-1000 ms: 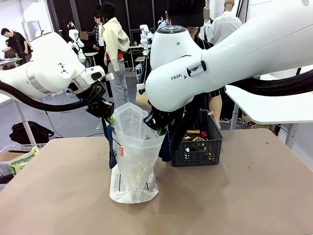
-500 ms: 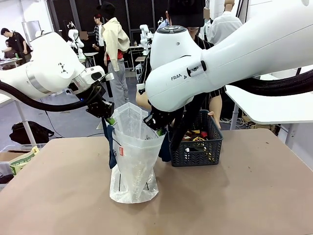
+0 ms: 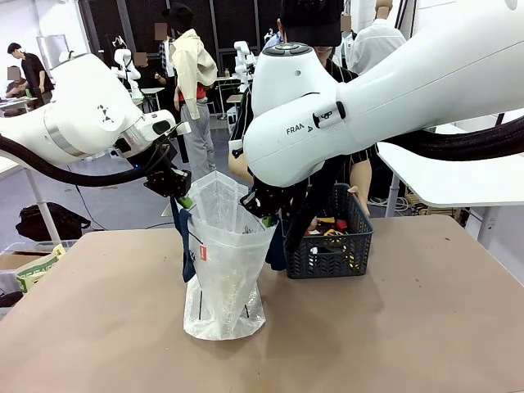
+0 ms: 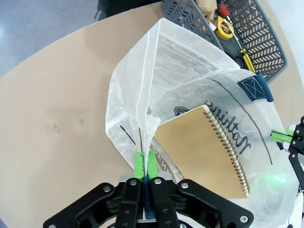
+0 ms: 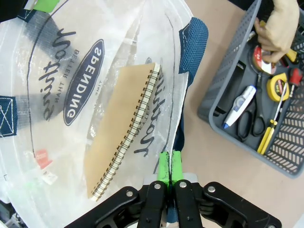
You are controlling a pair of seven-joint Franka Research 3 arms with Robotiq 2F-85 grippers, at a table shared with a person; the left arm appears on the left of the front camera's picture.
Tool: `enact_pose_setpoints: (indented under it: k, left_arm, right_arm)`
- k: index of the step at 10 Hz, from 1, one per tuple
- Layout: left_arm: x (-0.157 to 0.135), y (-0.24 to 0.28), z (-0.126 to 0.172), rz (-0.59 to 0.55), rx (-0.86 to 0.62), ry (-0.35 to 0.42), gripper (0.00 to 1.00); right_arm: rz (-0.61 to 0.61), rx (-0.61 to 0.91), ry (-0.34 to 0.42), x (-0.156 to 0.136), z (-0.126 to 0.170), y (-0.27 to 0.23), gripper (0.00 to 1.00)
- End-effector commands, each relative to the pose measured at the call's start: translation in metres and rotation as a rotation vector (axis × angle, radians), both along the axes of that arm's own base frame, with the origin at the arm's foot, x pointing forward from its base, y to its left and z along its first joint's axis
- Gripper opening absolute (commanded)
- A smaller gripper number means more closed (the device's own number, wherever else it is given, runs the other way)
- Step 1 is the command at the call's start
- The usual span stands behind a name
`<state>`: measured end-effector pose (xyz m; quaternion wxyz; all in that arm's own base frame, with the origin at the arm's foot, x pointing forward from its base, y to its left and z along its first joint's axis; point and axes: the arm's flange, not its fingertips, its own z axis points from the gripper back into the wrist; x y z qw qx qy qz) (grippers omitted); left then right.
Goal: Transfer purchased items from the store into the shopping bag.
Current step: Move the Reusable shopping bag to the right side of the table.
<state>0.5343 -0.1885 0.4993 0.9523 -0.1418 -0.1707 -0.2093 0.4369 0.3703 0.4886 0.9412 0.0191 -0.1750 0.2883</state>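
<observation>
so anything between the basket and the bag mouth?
Mouth is open: left claw and right claw pinch the bag rim apart. A notebook lies inside. Right claw sits on the basket side; items must pass it.

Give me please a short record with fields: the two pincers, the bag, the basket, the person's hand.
left pincer: shut on shopping bag rim
right pincer: shut on opposite rim
bag state: upright, mouth held open
inside bag: spiral notebook
basket: beside bag, holds scissors, tape measure
person's hand: reaching into basket
</observation>
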Motion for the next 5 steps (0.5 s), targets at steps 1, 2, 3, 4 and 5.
enact_pose_setpoints:
  k: [1, 2, 3, 4, 5]
  left_arm:
    - [-0.0023, 0.0028, 0.0015, 0.008, -0.005, -0.013, 0.00]
    - [-0.0023, 0.0028, 0.0015, 0.008, -0.005, -0.013, 0.00]
    - [-0.0023, 0.0028, 0.0015, 0.008, -0.005, -0.013, 0.00]
    - [-0.0023, 0.0028, 0.0015, 0.008, -0.005, -0.013, 0.00]
    - [-0.0023, 0.0028, 0.0015, 0.008, -0.005, -0.013, 0.00]
  right_arm:
    - [0.000, 0.001, 0.000, -0.0026, -0.0012, -0.0032, 0.00]
    - [0.000, 0.001, 0.000, -0.0026, -0.0012, -0.0032, 0.00]
    - [0.000, 0.001, 0.000, -0.0026, -0.0012, -0.0032, 0.00]
    - [0.000, 0.001, 0.000, -0.0026, -0.0012, -0.0032, 0.00]
    - [0.000, 0.001, 0.000, -0.0026, -0.0012, -0.0032, 0.00]
